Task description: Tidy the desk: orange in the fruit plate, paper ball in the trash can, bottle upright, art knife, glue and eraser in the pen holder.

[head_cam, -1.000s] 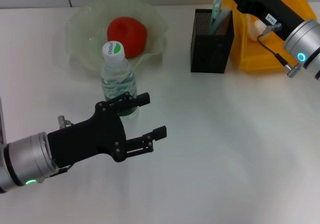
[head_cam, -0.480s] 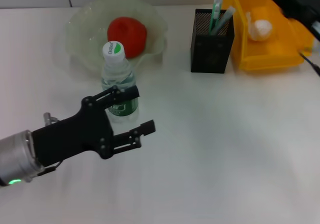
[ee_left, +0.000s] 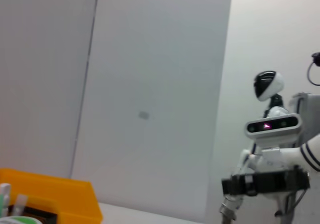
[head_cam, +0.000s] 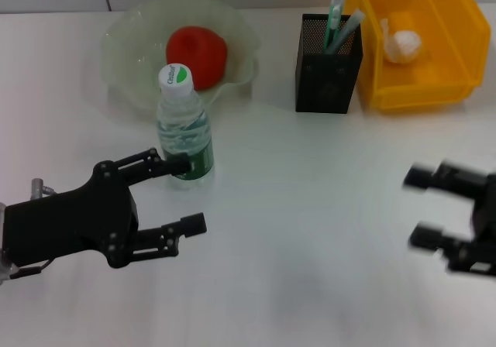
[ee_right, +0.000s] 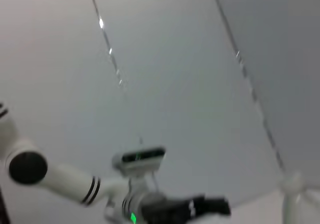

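The orange (head_cam: pixel 197 55) lies in the pale green fruit plate (head_cam: pixel 124 37) at the back left. The bottle (head_cam: pixel 184 122) stands upright just in front of the plate. My left gripper (head_cam: pixel 190 194) is open and empty, just in front of the bottle, and one finger overlaps the bottle's base in the head view. The black mesh pen holder (head_cam: pixel 328 72) holds green and white stick-like items (head_cam: pixel 338 10). The paper ball (head_cam: pixel 403 45) lies in the yellow trash can (head_cam: pixel 449 68). My right gripper (head_cam: pixel 417 207) is open and empty, raised over the near right table. The eraser is not in view.
The white tabletop (head_cam: pixel 310 207) stretches between the two grippers. The trash can stands right beside the pen holder at the back right. The left wrist view shows the yellow trash can's rim (ee_left: pixel 50 199) and my right gripper (ee_left: pixel 265 183) farther off.
My right arm has left the trash can and come over to the near right of the table. My left gripper has drawn back toward the near left, away from the bottle.
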`<action>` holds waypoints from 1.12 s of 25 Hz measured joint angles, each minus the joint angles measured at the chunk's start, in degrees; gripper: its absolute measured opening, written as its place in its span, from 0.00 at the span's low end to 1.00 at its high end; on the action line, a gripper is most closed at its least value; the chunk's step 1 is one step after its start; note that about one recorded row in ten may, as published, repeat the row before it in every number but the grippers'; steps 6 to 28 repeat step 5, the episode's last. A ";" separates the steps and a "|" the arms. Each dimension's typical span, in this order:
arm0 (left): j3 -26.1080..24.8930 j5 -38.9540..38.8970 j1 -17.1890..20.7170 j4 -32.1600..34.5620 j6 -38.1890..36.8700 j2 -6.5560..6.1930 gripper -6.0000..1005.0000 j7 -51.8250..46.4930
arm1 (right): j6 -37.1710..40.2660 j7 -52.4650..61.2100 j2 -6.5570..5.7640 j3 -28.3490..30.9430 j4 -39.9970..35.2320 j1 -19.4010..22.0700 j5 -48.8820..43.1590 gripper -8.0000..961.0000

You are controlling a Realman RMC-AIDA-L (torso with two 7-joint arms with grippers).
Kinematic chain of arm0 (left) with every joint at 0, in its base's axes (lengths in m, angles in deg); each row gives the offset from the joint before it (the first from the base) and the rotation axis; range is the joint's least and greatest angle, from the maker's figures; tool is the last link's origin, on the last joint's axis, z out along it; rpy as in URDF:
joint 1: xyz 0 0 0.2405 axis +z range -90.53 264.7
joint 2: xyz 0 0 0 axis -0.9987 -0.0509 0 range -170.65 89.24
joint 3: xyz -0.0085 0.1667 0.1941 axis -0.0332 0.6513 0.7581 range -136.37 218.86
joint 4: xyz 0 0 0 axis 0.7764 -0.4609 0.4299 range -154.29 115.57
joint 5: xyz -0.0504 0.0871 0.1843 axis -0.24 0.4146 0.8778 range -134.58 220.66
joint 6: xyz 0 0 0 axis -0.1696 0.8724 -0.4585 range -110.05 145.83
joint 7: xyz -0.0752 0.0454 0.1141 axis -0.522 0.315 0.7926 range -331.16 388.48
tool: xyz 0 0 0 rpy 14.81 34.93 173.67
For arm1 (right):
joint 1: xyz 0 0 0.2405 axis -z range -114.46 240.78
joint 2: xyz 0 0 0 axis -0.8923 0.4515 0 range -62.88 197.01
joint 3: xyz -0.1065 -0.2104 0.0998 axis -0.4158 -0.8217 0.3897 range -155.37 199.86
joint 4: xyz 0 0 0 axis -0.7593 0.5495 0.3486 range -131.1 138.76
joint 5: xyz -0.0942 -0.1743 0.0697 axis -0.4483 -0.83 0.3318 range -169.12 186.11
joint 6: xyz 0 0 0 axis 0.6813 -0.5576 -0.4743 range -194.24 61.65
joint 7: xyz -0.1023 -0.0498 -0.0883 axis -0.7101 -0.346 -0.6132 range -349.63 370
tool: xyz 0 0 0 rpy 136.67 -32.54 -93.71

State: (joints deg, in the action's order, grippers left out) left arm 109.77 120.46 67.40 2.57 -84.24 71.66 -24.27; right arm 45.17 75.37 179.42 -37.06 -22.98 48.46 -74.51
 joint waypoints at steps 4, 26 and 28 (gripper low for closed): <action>0.01 1.28 0.00 1.70 -0.72 -0.03 0.80 -1.94 | -2.54 -0.02 1.72 0.33 -0.01 -0.66 -4.37 0.79; 0.01 1.28 0.00 1.70 -0.72 -0.03 0.80 -1.94 | -3.80 -0.06 2.47 0.32 -0.17 -1.19 -5.68 0.79; 0.01 1.28 0.00 1.70 -0.72 -0.03 0.80 -1.94 | -3.80 -0.06 2.47 0.32 -0.17 -1.19 -5.68 0.79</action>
